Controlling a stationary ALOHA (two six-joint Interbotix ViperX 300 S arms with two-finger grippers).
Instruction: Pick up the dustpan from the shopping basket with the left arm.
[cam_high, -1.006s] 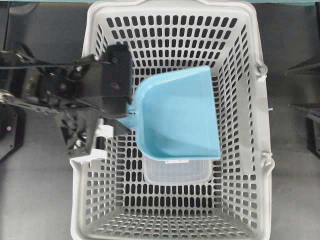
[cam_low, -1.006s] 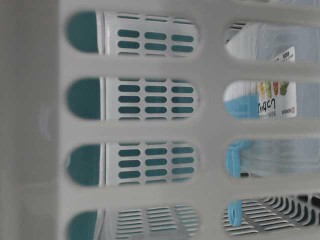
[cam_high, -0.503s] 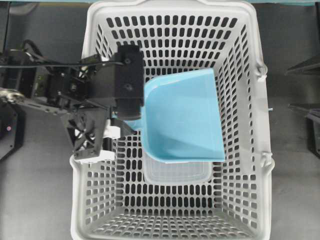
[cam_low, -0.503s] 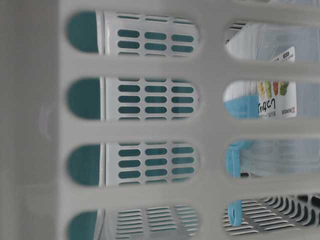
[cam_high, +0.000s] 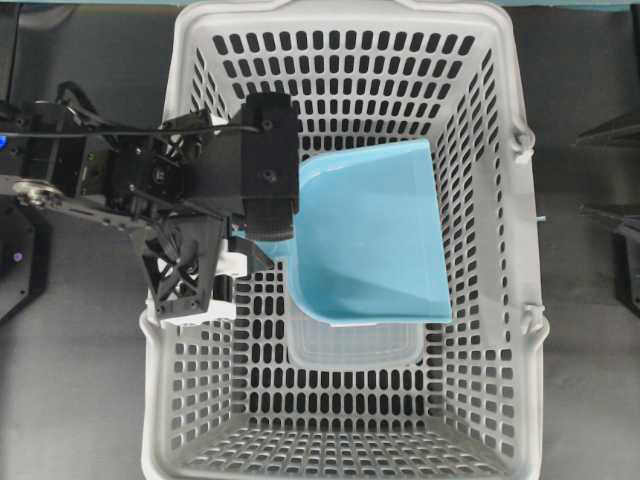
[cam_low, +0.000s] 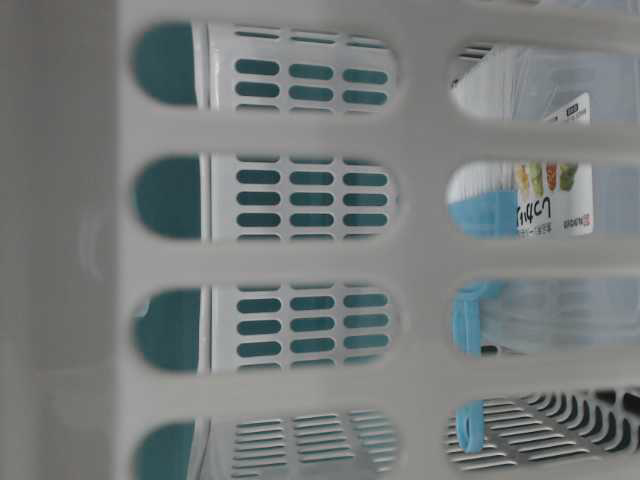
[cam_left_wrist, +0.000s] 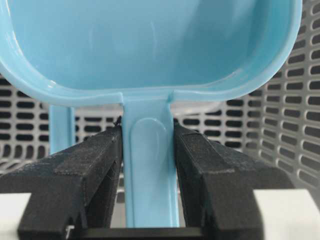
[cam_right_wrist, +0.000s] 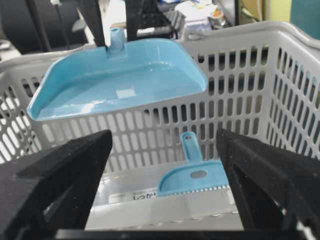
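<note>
Printed text is seen in only two places. In the table-level view, a white paper label (cam_low: 553, 195) on a clear plastic container (cam_low: 560, 80) is visible through the slots of the shopping basket (cam_low: 300, 255). Small fruit or vegetable pictures and some Japanese characters are printed on it sideways, but the characters are too small to be read with certainty. In the right wrist view, a white label (cam_right_wrist: 145, 195) low inside the basket carries the Japanese word "しっかり". No other text or number can be read.

- A robotics lab is showing: black robot arms (cam_high: 120, 185) are flanking the shopping basket (cam_high: 345, 40) on a dark worktop (cam_high: 80, 400).
- Behind the basket, cluttered desks (cam_right_wrist: 195, 10) are sitting.
</note>
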